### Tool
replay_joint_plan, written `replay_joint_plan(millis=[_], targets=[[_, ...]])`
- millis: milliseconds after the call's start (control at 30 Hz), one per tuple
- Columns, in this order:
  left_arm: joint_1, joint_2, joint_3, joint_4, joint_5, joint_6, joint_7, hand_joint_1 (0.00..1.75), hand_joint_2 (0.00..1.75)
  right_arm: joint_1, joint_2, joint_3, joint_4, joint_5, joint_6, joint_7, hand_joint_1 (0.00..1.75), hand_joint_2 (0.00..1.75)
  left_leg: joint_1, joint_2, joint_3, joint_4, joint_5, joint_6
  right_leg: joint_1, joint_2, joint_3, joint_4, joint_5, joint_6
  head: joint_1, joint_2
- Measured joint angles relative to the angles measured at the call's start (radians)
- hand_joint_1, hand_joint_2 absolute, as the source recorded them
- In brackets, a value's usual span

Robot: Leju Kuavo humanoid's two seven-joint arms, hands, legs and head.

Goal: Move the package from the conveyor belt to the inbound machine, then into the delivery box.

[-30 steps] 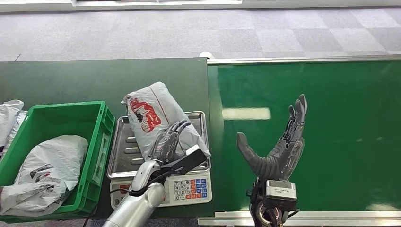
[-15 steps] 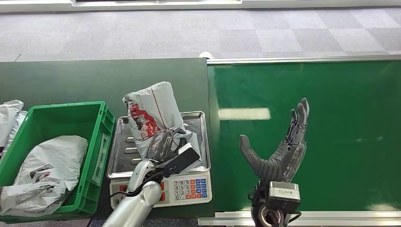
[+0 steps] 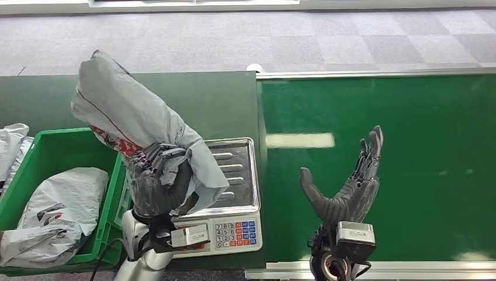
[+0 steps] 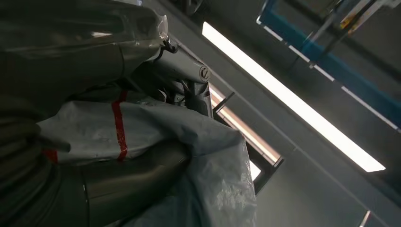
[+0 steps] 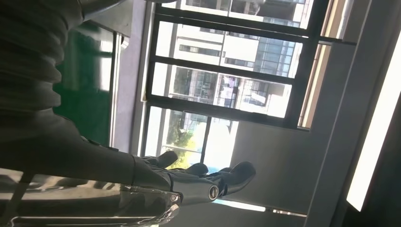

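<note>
My left hand (image 3: 157, 186) grips a grey plastic mail package (image 3: 126, 114) with red print and holds it up in the air, tilted toward the far left, above the gap between the scale and the green box. The left wrist view has the same package (image 4: 142, 137) bunched against the fingers (image 4: 184, 71). The scale's steel tray (image 3: 237, 175), the inbound machine, lies bare, with its keypad (image 3: 234, 232) in front. My right hand (image 3: 346, 186) stands open, palm up, over the green conveyor belt (image 3: 421, 158) with nothing in it; its fingers (image 5: 203, 182) are apart in the right wrist view.
A green delivery box (image 3: 64, 149) stands left of the scale and holds another grey package (image 3: 55, 213). More grey bags (image 3: 13, 140) lie at the far left edge. The dark green table (image 3: 193, 99) runs behind the scale. Grey carpet floor lies beyond.
My left hand closed on the package and raised it off the scale tray, swinging it up and to the left. The right hand has hardly moved.
</note>
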Motion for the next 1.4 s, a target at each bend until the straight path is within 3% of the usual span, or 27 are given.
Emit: replay_joint_plan(millis=[100, 300, 500, 700, 867, 1000, 1200, 1400], targets=[[0.021, -0.008, 0.052, -0.100, 0.008, 0.000, -0.069, 1.75, 1.75, 0.000, -0.003, -0.001, 0.024, -0.014, 0.000, 0.000, 0.00, 1.75, 0.000, 0.000, 0.000, 0.000, 0.000, 0.000, 0.000, 0.000, 0.000, 0.000, 0.000, 0.000, 0.000, 0.000], [0.027, -0.016, 0.230, -0.175, 0.106, 0.000, -0.077, 1.75, 1.75, 0.004, -0.010, 0.003, 0.055, -0.040, -0.011, -0.001, 0.00, 1.75, 0.000, 0.000, 0.001, 0.000, 0.000, 0.000, 0.000, 0.000, 0.000, 0.000, 0.000, 0.000, 0.000, 0.000], [-0.005, 0.022, 0.428, -0.075, 0.195, 0.000, 0.028, 1.75, 1.75, 0.016, -0.019, 0.004, 0.070, -0.049, -0.012, -0.001, 0.00, 1.75, 0.001, 0.001, 0.001, 0.000, 0.000, 0.000, 0.001, 0.001, 0.000, 0.000, 0.000, 0.000, 0.000, 0.000], [-0.034, 0.066, 0.535, 0.016, 0.221, 0.000, 0.107, 1.72, 1.75, 0.019, -0.019, -0.001, 0.082, -0.046, 0.004, -0.001, 0.00, 1.75, 0.000, 0.001, 0.000, 0.000, 0.000, 0.000, 0.000, 0.001, 0.000, 0.000, 0.000, 0.000, 0.000, 0.000], [-0.053, 0.092, 0.573, 0.068, 0.241, 0.000, 0.171, 1.42, 1.75, 0.019, -0.019, -0.009, 0.090, -0.034, 0.024, -0.001, 0.00, 1.75, 0.000, 0.001, 0.000, 0.000, 0.000, 0.000, 0.000, 0.001, -0.001, 0.000, 0.000, 0.000, 0.000, 0.000], [-0.057, 0.113, 0.576, 0.096, 0.335, -0.007, 0.192, 0.06, 1.75, 0.019, -0.019, -0.019, 0.096, -0.019, 0.038, -0.001, 0.00, 1.75, 0.000, 0.001, 0.000, 0.000, 0.000, 0.000, 0.000, 0.001, -0.001, 0.000, 0.000, 0.000, 0.000, 0.000], [-0.053, 0.134, 0.576, 0.113, 0.575, -0.070, 0.130, 0.00, 1.75, 0.019, -0.019, -0.028, 0.111, -0.008, 0.052, 0.005, 0.00, 1.75, 0.001, 0.001, 0.000, 0.000, 0.000, 0.000, 0.001, 0.001, -0.001, 0.000, 0.000, 0.000, 0.000, 0.000], [-0.050, 0.139, 0.576, 0.108, 0.658, -0.086, 0.054, 0.00, 1.75, 0.018, -0.019, -0.036, 0.128, -0.007, 0.063, 0.012, 0.00, 1.75, 0.000, 0.001, 0.000, 0.000, 0.000, 0.000, 0.001, 0.001, 0.000, 0.000, 0.000, 0.000, 0.000, 0.000]])
